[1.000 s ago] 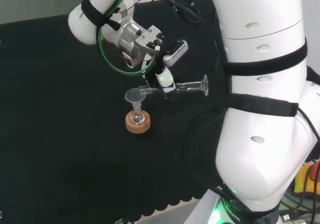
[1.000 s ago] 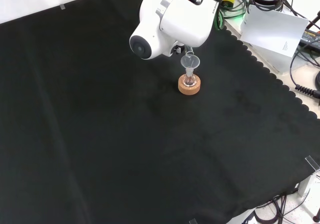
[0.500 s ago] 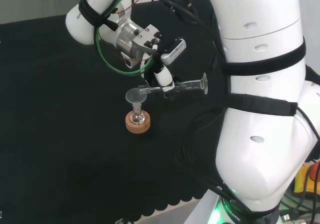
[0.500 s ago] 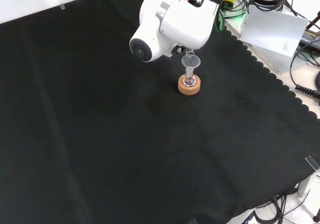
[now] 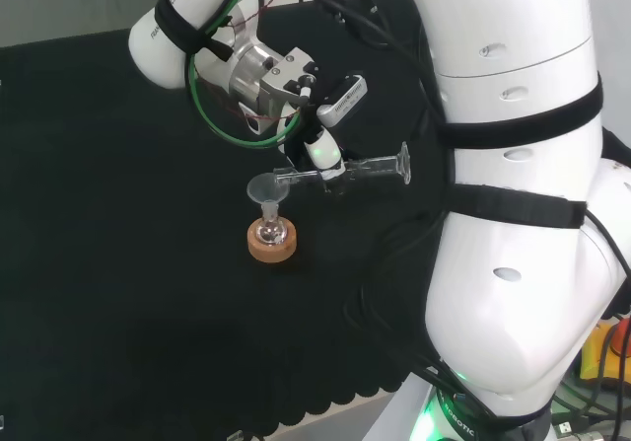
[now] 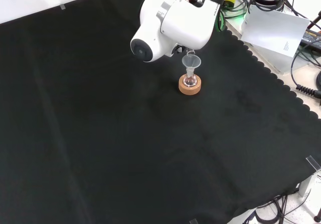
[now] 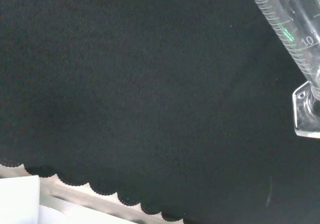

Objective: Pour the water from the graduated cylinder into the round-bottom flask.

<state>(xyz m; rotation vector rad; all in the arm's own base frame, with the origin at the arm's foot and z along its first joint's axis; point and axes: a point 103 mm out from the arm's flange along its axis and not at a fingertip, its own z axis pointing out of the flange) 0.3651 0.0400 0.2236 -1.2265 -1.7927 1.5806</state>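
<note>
In the head view the hand is curled round a clear graduated cylinder that lies almost level above the cloth. The cylinder's mouth reaches left over a clear funnel. The funnel stands in a small round-bottom flask, which rests on a cork ring. The cylinder's foot points right, towards the arm. In the front view the funnel, flask and cork ring stand just below the arm's white link, which hides the hand. The wrist view shows the cylinder's marked tube and foot close up.
Black cloth covers the bench, with a scalloped edge near the arm's base. The arm's big white links rise at the head view's right. Cables and a white sheet lie off the cloth at the front view's upper right.
The hand and cylinder have barely shifted; the wrist has turned slightly, and the cylinder stays almost level over the funnel.
</note>
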